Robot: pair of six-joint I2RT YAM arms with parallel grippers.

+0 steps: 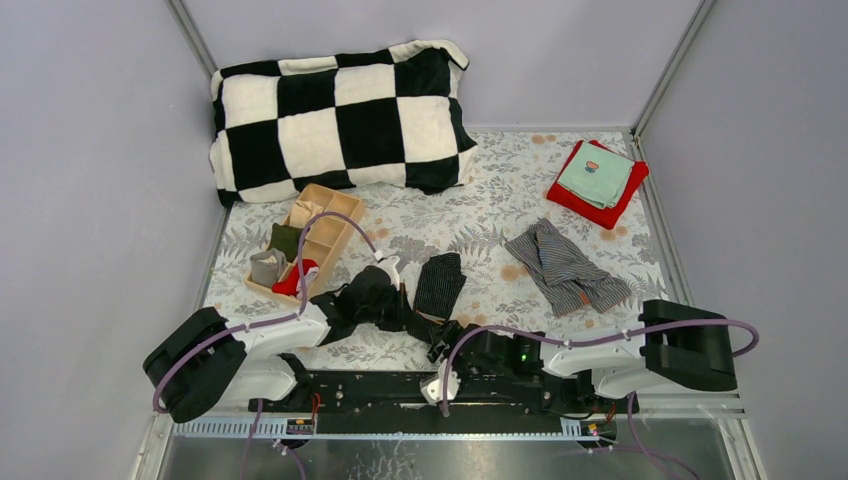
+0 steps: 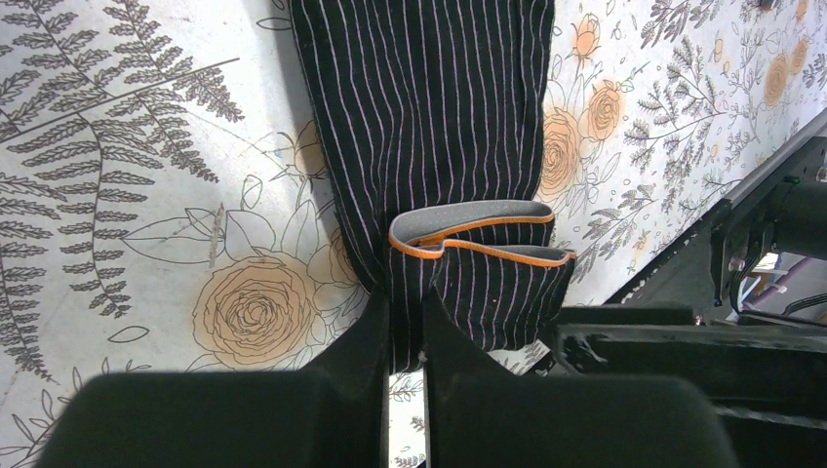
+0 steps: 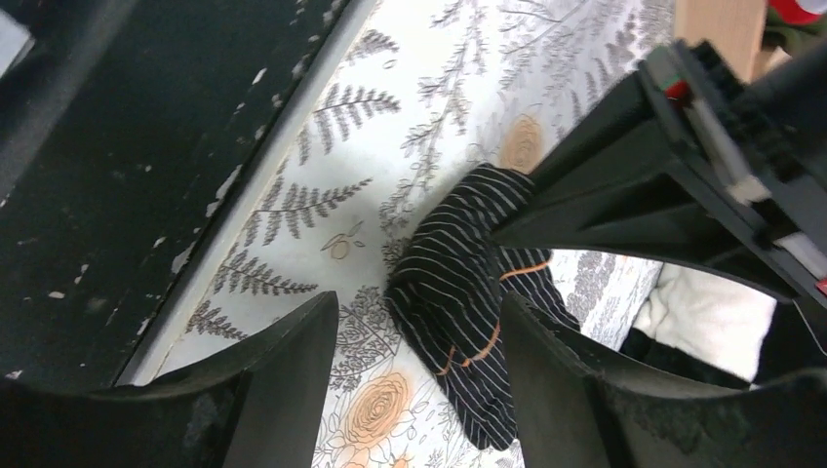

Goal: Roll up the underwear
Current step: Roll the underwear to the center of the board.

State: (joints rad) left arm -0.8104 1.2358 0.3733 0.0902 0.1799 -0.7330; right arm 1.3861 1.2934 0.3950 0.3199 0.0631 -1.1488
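Note:
The black pinstriped underwear [image 1: 441,282] lies lengthwise on the floral cloth near the front middle. Its near end is folded over, showing an orange-edged waistband [image 2: 478,239]. My left gripper [image 2: 402,341] is shut on that folded end, with cloth pinched between the fingers [image 2: 361,346]. My right gripper [image 3: 417,302] is open, its fingers standing either side of the same bunched end [image 3: 458,283] without pinching it. In the top view both the left gripper [image 1: 412,315] and the right gripper [image 1: 440,347] meet at the cloth's near end. The grey striped underwear [image 1: 565,265] lies crumpled to the right, untouched.
A black-and-white checkered pillow [image 1: 340,115] fills the back left. A wooden tray [image 1: 340,215] with rolled socks sits left of centre. A red cloth [image 1: 575,195] with a teal cloth [image 1: 597,175] on it lies at the back right. A black rail [image 1: 400,385] runs along the near edge.

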